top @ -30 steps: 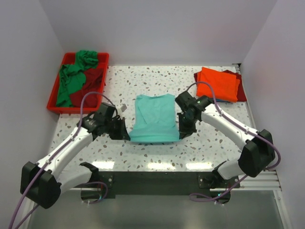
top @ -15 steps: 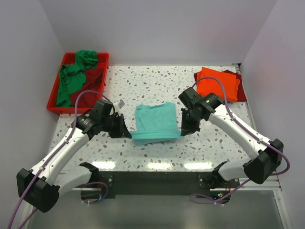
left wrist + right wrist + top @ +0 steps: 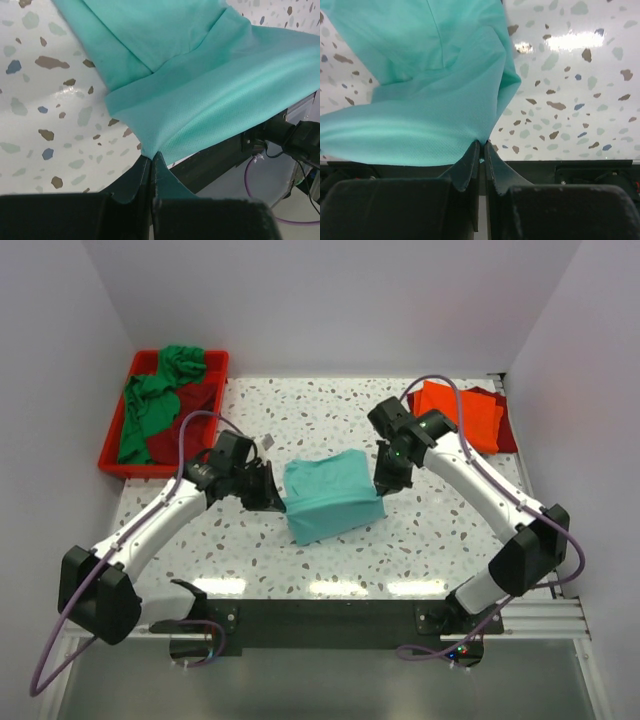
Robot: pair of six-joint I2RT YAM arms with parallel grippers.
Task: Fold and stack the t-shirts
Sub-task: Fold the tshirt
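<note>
The light teal t-shirt [image 3: 332, 497] lies folded over in the middle of the table. My left gripper [image 3: 277, 502] is shut on its left corner, seen pinched in the left wrist view [image 3: 151, 156]. My right gripper [image 3: 381, 487] is shut on its right corner, seen in the right wrist view [image 3: 482, 144]. Both hold the near hem lifted and carried over the far part of the shirt [image 3: 165, 45]. A folded bright orange t-shirt [image 3: 465, 412] lies on a dark red one [image 3: 506, 430] at the back right. A green t-shirt [image 3: 150, 400] and a dark red t-shirt [image 3: 185, 410] lie crumpled in the red tray [image 3: 121, 416].
The red plastic tray stands at the back left corner. White walls close in the left, back and right. A dark rail [image 3: 330, 618] with the arm bases runs along the near edge. The speckled tabletop [image 3: 300, 410] shows behind the teal shirt.
Both grippers have lifted the teal shirt's near hem and carried it away from the bases, towards the back. The shirt now looks shorter and doubled over.
</note>
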